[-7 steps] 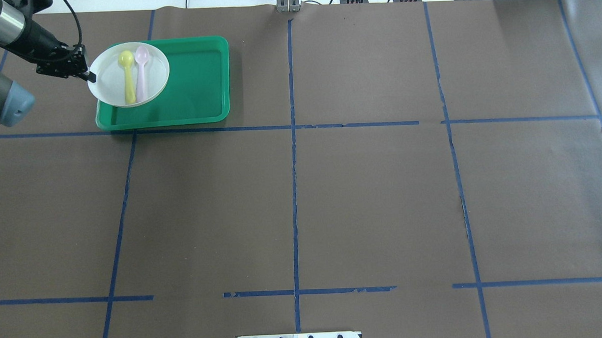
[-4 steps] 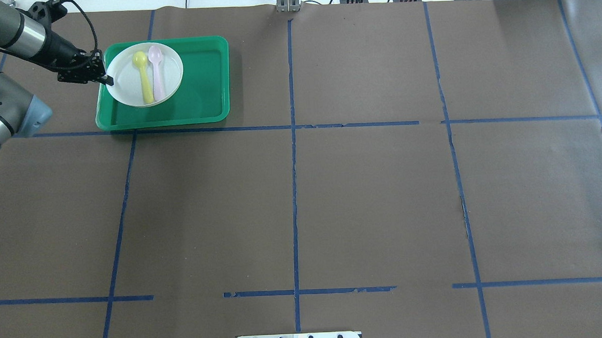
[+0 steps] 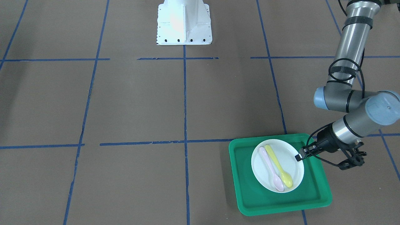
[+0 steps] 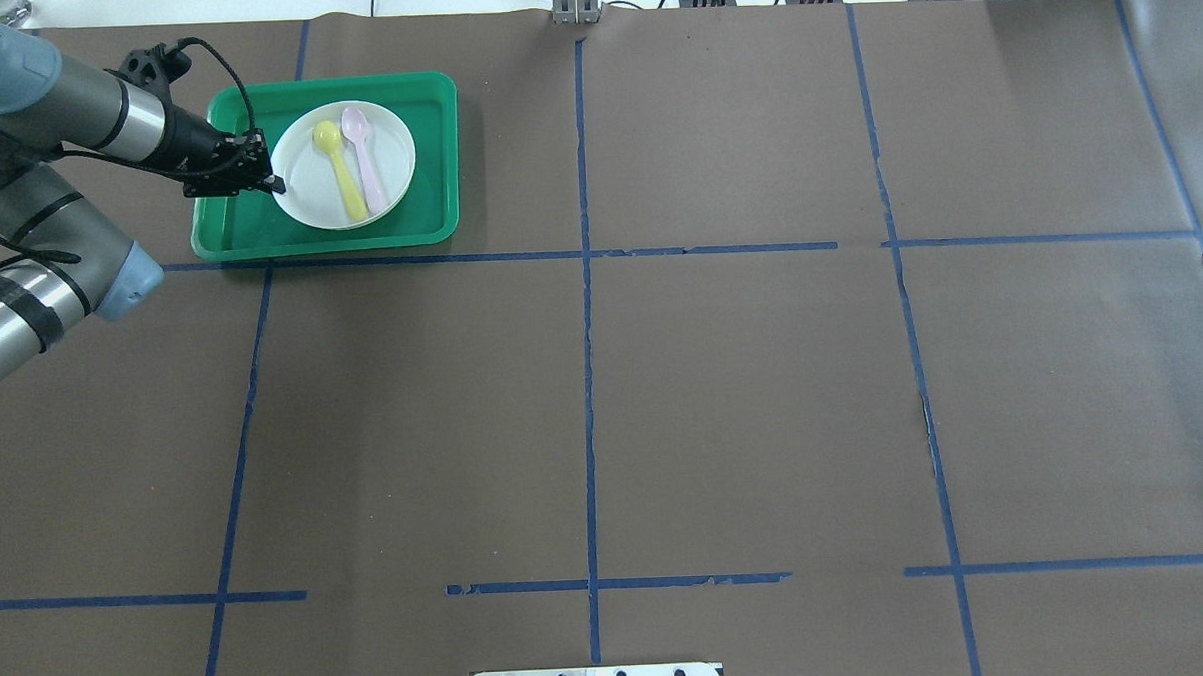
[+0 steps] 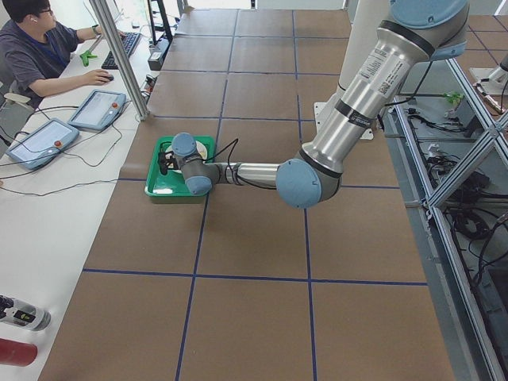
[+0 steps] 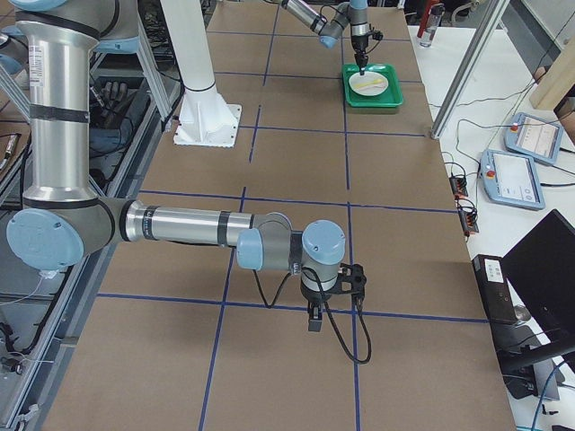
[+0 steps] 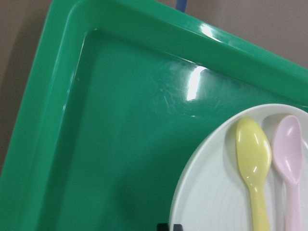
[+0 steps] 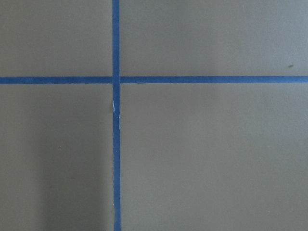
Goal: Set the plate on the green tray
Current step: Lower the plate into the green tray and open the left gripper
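Plate (image 4: 396,160) bearing yellow spoon (image 4: 341,175), pink spoon (image 4: 366,158), over green tray (image 4: 431,144) at far left corner of tabletop (image 4: 744,393), our left pincer (image 4: 276,183) clamped on its rim, right pincer (image 6: 315,321), empty, we cannot tell if open or closed

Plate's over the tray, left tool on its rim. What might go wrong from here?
1. The left tool pinches the plate only at its edge; any tilt on release may slide the yellow spoon and pink spoon off.
2. The tool reaches in over the tray rim; retreating low may snag and drag it.
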Controlling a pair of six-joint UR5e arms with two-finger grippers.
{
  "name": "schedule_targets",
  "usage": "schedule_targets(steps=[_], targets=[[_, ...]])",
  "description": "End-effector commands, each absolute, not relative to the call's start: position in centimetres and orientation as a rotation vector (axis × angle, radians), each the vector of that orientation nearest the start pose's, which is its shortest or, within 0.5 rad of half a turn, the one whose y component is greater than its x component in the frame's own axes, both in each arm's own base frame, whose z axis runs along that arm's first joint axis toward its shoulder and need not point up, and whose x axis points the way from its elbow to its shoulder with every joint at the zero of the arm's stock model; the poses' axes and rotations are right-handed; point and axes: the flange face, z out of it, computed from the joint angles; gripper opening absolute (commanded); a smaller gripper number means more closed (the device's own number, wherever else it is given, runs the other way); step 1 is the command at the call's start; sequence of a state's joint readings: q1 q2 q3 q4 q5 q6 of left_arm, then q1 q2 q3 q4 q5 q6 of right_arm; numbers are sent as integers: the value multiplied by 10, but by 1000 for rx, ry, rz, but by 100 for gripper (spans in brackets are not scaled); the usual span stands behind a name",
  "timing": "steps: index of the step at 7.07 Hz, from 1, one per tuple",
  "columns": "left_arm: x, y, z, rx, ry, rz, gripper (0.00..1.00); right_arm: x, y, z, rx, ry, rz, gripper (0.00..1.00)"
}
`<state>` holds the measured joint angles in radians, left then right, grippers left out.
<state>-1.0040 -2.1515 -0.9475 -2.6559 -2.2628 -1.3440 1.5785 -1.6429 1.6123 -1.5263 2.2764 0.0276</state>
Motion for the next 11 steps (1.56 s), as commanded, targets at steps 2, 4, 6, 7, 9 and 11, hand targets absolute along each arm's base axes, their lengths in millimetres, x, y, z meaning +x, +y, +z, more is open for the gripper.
schedule_targets(steps=[2,4,6,7,9,11], targets=[[338,-660,495,63,1170,-331,0,72,-462,673,6,-706,29,100],[331,-662,497,68,1166,-337,0,72,-462,673,6,-706,29,100],[328,-665,498,75,1158,-351,0,72,-462,673,6,-706,29,100],[328,-665,498,75,1158,-351,0,72,-462,673,6,-706,29,100],[326,-665,502,79,1152,-359,100,72,-462,672,8,-706,28,100],[316,-668,502,88,1153,-370,100,72,-462,673,6,-706,29,100]])
